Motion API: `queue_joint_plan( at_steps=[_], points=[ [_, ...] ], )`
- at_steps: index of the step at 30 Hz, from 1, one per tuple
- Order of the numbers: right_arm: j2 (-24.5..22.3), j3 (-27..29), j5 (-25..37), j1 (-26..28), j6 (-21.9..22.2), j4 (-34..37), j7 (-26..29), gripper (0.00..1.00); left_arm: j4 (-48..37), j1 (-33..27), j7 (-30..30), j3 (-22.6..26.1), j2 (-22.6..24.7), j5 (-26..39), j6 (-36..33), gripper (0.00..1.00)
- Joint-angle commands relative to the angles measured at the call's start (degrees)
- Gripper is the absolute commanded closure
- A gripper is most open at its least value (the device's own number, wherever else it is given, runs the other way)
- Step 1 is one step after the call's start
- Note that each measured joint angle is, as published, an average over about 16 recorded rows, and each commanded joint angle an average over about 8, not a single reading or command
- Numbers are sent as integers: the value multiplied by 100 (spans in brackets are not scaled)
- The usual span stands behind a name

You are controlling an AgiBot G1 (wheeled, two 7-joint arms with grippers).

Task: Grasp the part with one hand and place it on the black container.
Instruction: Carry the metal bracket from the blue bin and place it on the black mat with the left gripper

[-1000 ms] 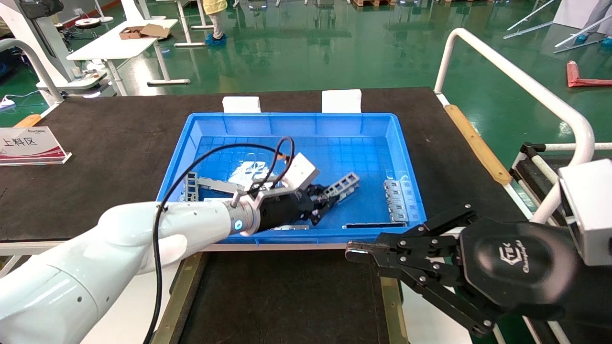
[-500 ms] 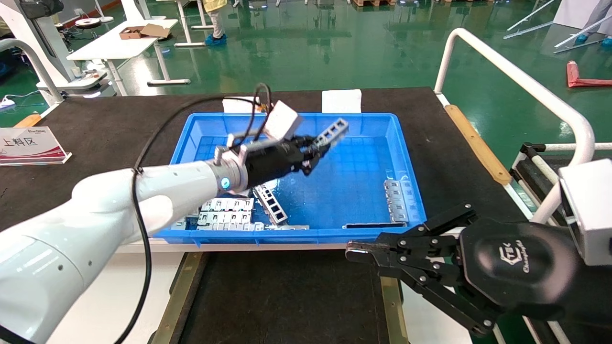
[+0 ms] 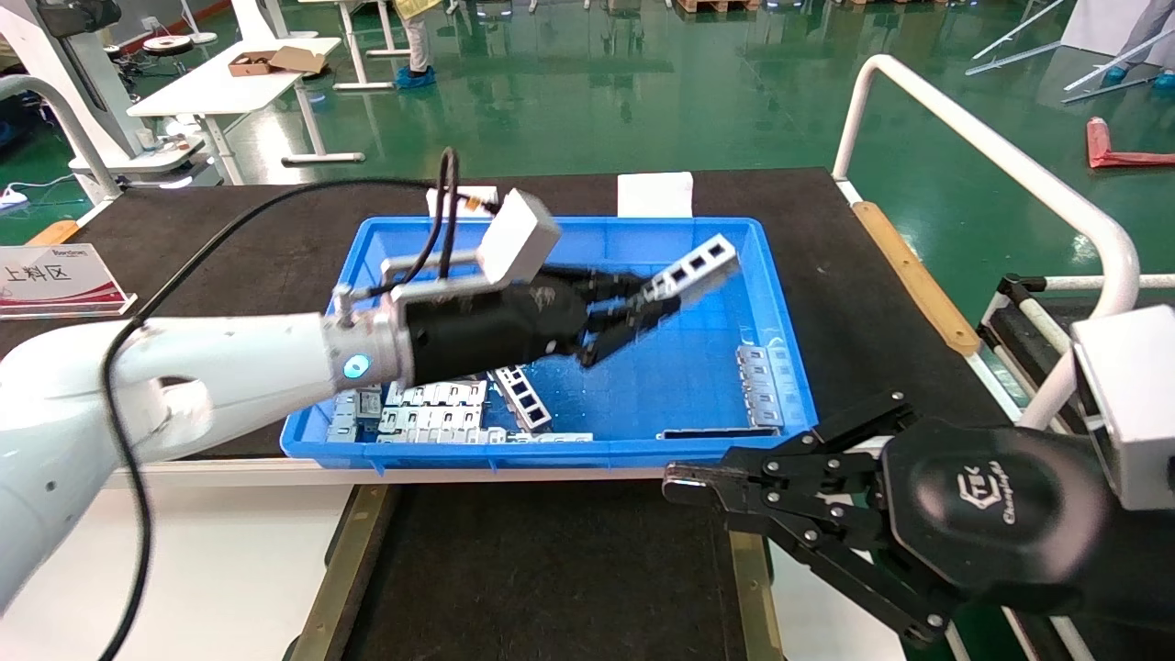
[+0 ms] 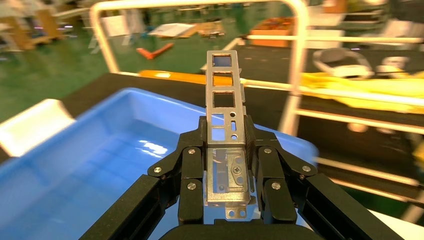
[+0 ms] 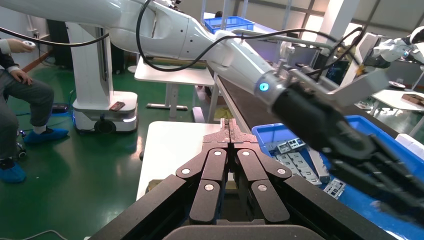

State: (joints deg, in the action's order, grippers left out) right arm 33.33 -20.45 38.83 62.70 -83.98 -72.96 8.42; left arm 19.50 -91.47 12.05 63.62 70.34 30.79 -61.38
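My left gripper (image 3: 633, 303) is shut on the part (image 3: 698, 266), a slim silver ladder-like bracket with square windows, and holds it in the air above the blue bin (image 3: 780, 303). In the left wrist view the part (image 4: 226, 100) sticks out past the closed fingers (image 4: 192, 165), and the gripper (image 4: 227, 150) clamps its lower end. The black container (image 3: 542, 569) lies in front of the bin, its brass rail (image 3: 344, 560) along its left side. My right gripper (image 3: 675, 477) is shut and empty, parked over the container's right edge; it also shows in the right wrist view (image 5: 230, 125).
The bin holds more grey brackets and plates at its near left (image 3: 431, 413) and right (image 3: 762, 386). A white guard rail (image 3: 991, 147) runs along the table's right side. A sign (image 3: 55, 275) stands at the far left.
My left gripper has lifted the part out of the bin's bottom and carried it up and to the right. The right arm has not moved.
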Motion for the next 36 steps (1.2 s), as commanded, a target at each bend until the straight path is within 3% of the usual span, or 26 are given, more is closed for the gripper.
queue_joint_plan(
  at_steps=[1,11,19,28,36],
  points=[
    [0,0,0,0,0,0,0,100,-52,23,62,-21,-98,-54,-427,100],
    [0,-1,-1,0,0,0,0,100,425,438,-36,-40,-804,-195,-1181,100],
    [-1,-2,-1,0,1,0,-1,100,1636,990,-269,-6,-1508,-291,-1240,100],
    [-1,-2,-2,1,1,0,-1,100,3340,1845,-651,70,-2217,-414,-291,100],
    [-1,-3,-2,1,1,0,-2,100,4040,2591,-996,259,-2445,-459,747,100]
  ],
)
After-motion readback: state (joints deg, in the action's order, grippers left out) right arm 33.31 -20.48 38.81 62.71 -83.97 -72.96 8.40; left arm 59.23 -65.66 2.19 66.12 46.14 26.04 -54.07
